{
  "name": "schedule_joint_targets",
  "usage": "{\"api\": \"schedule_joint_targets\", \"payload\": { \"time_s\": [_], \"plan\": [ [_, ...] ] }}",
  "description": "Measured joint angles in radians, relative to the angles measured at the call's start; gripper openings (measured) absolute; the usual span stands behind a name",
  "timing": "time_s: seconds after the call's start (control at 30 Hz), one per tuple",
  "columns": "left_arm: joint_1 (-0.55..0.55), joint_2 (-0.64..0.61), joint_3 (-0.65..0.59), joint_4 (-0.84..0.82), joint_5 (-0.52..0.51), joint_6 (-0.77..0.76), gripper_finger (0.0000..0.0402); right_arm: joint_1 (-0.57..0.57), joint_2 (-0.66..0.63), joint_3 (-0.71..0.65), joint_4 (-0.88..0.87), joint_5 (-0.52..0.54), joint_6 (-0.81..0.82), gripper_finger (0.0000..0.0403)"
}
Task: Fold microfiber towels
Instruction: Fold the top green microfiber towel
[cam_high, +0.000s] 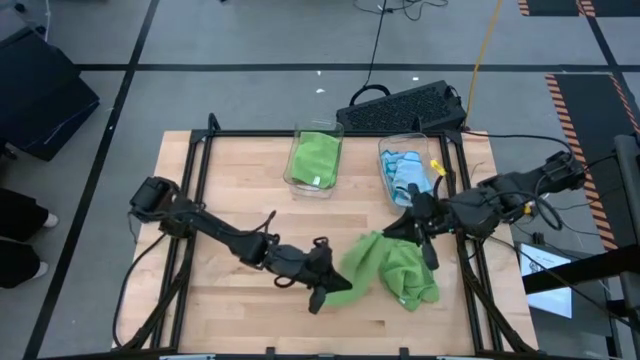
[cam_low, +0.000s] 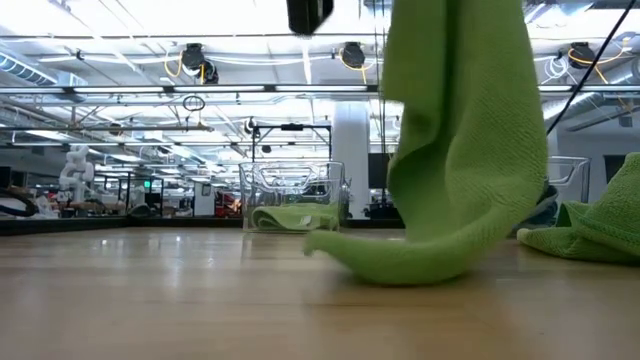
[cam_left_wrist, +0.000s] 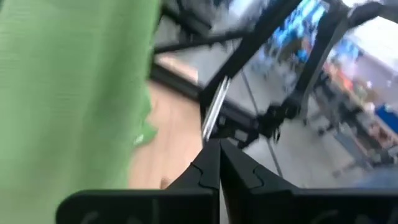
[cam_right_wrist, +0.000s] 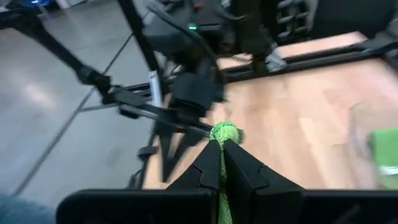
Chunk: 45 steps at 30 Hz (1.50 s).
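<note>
- A lime green microfiber towel (cam_high: 385, 265) lies bunched on the pale wooden counter (cam_high: 240, 190), toward its near right part, with one portion lifted.
- In the low view this cloth (cam_low: 455, 140) hangs down in a long drape, its lower fold resting on the counter's surface.
- The right tool (cam_high: 408, 228) sits at the towel's far edge; the right wrist view shows its two dark fingers (cam_right_wrist: 208, 165) pressed together on a small bunch of green fabric (cam_right_wrist: 225, 132).
- The left tool (cam_high: 333, 287) is at the towel's left edge, just beside the cloth. In the left wrist view its fingers (cam_left_wrist: 208, 165) meet with no gap, and the green cloth (cam_left_wrist: 74, 93) hangs close alongside; whether any fabric is pinched between them cannot be told.
- Two clear plastic bins stand at the far side of the counter: the left bin (cam_high: 316, 160) holds a folded lime green towel (cam_high: 314, 155), the right bin (cam_high: 410, 165) holds light blue towels (cam_high: 408, 172).
- A large black case-like object lies just beyond the counter's far edge.
</note>
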Motion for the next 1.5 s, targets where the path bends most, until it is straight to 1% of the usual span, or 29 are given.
{"api": "schedule_joint_targets", "payload": {
  "time_s": [0.1,0.2,0.27,0.37,0.43,0.5,0.57,0.7,0.73,0.83,0.9,1.0,1.07,1.2,1.33,1.4,1.5],
  "plan": [
    [-0.022,-0.035,0.000,0.008,-0.098,0.004,0.0003,0.000,-0.010,0.000,0.006,0.065,-0.044,0.0003],
    [-0.041,-0.074,0.001,0.003,-0.182,0.022,0.0007,0.000,-0.016,0.000,0.036,0.134,-0.135,0.0003],
    [-0.051,-0.105,0.000,-0.061,-0.244,0.023,0.0016,0.000,-0.016,0.000,0.074,0.154,-0.221,0.0003],
    [-0.060,-0.139,0.000,-0.125,-0.331,0.027,0.0031,0.000,-0.015,0.000,0.162,0.172,-0.385,0.0003],
    [-0.065,-0.155,0.000,-0.169,-0.385,0.043,0.0045,0.000,-0.015,0.000,0.251,0.171,-0.473,0.0003],
    [-0.062,-0.160,0.001,-0.213,-0.434,0.037,0.0066,0.000,-0.015,0.000,0.350,0.172,-0.521,0.0004],
    [-0.055,-0.168,-0.001,-0.275,-0.458,0.018,0.0090,0.000,-0.015,0.000,0.441,0.172,-0.535,0.0004],
    [-0.018,-0.172,0.000,-0.366,-0.450,-0.063,0.0153,0.002,-0.015,0.000,0.540,0.163,-0.517,0.0004],
    [-0.007,-0.170,0.000,-0.390,-0.435,-0.073,0.0170,0.002,-0.015,0.000,0.556,0.143,-0.509,0.0004],
    [0.030,-0.170,-0.003,-0.435,-0.342,-0.096,0.0222,0.002,-0.015,0.000,0.605,0.062,-0.474,0.0004],
    [0.062,-0.171,-0.030,-0.422,-0.278,-0.121,0.0257,0.003,-0.015,0.000,0.635,0.021,-0.448,0.0004],
    [0.108,-0.169,-0.078,-0.389,-0.200,-0.132,0.0298,0.003,-0.015,0.000,0.675,-0.014,-0.418,0.0004],
    [0.133,-0.170,-0.109,-0.330,-0.139,-0.131,0.0315,0.003,-0.015,0.000,0.701,-0.017,-0.405,0.0004],
    [0.168,-0.169,-0.180,-0.196,-0.044,-0.128,0.0327,0.003,-0.018,0.000,0.749,-0.017,-0.375,0.0004],
    [0.185,-0.170,-0.240,0.000,-0.014,-0.134,0.0318,0.001,-0.018,0.000,0.812,-0.002,-0.372,0.0004],
    [0.187,-0.170,-0.265,0.072,-0.012,-0.139,0.0307,-0.008,-0.018,0.000,0.842,0.046,-0.376,0.0004],
    [0.187,-0.170,-0.279,0.094,-0.027,-0.139,0.0288,-0.030,-0.019,0.000,0.872,0.122,-0.378,0.0004]
  ]
}}
